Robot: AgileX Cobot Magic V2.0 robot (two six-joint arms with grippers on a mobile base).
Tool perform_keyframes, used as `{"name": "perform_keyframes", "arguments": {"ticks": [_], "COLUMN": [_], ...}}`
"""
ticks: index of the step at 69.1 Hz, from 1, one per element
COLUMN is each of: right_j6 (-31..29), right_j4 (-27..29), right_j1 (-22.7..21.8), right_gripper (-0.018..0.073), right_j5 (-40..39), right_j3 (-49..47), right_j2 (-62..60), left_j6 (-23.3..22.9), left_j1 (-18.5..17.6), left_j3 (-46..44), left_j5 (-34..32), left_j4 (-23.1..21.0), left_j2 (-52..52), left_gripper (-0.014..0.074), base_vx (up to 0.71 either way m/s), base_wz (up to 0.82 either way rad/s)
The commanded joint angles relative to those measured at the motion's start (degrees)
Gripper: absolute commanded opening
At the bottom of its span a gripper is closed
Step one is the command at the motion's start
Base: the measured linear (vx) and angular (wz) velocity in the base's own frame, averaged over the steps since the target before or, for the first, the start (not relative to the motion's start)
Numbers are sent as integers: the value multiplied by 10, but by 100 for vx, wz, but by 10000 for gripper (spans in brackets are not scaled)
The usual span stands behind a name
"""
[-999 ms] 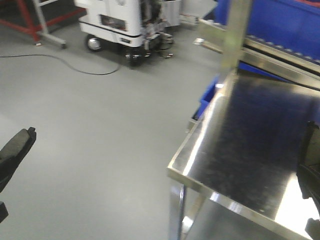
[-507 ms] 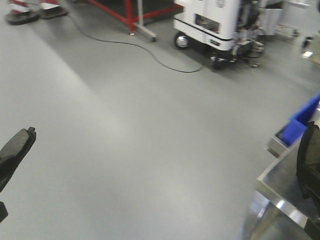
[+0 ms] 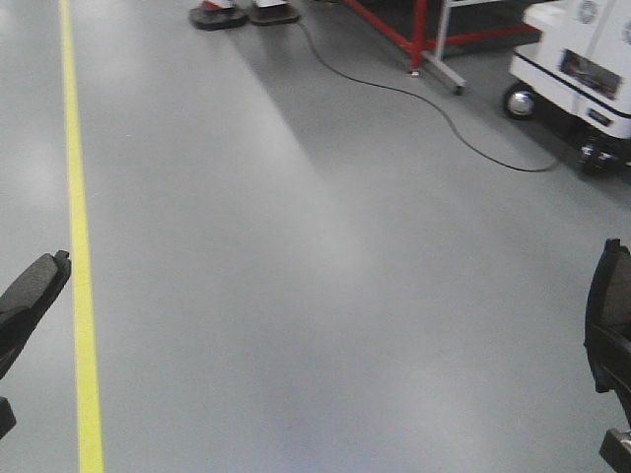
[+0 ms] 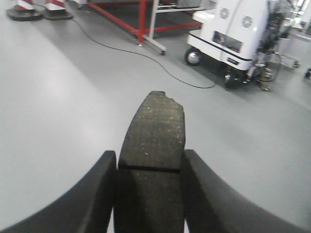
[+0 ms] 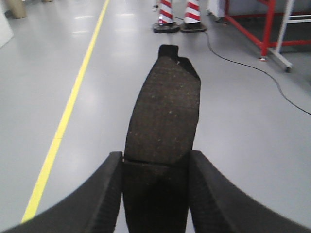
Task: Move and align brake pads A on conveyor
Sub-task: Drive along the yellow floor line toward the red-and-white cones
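Observation:
My left gripper [image 4: 150, 167] is shut on a dark grey curved brake pad [image 4: 154, 131] with a thin cross groove; the pad sticks out ahead of the fingers over grey floor. That pad also pokes in at the left edge of the front view as a dark oblong brake pad [image 3: 30, 291]. My right gripper [image 5: 155, 165] is shut on a second brake pad [image 5: 165, 111], which rises between its two black fingers. This pad shows at the right edge of the front view as a dark upright brake pad [image 3: 609, 310]. The conveyor is out of view.
Grey workshop floor fills the views. A yellow floor line [image 3: 81, 256] runs along the left. A white wheeled machine [image 3: 582, 69] stands at the far right, with a black cable [image 3: 444, 108] and a red metal frame [image 3: 394, 25] behind. Striped cone bases [image 5: 177, 17] stand further back.
The front view has swung left: the steel table and blue bins have slid out at the right, and the yellow floor line has come in. Both pads stay in the same spots at the frame edges.

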Motion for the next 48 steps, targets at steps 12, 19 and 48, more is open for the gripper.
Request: {"name": "perform_keyframes", "arguments": {"ticks": [12, 19, 48], "right_j6": [-1, -1, -1], "right_j4": [-12, -12, -12], "right_j1": [-1, -1, -1], "right_gripper": [3, 3, 3], "right_j5": [-55, -55, -55], "right_j3": [-17, -17, -17], "right_j2": [1, 1, 1], "left_j6": [-1, -1, -1], "left_j1": [-1, -1, -1], "left_j3": [-18, -18, -18], "left_j5": [-57, -57, -57], "left_j4": [1, 1, 1], "left_j2": [2, 2, 2], "left_gripper": [108, 108, 108], "base_vx": [15, 15, 17], "base_wz": [52, 55, 52]}}
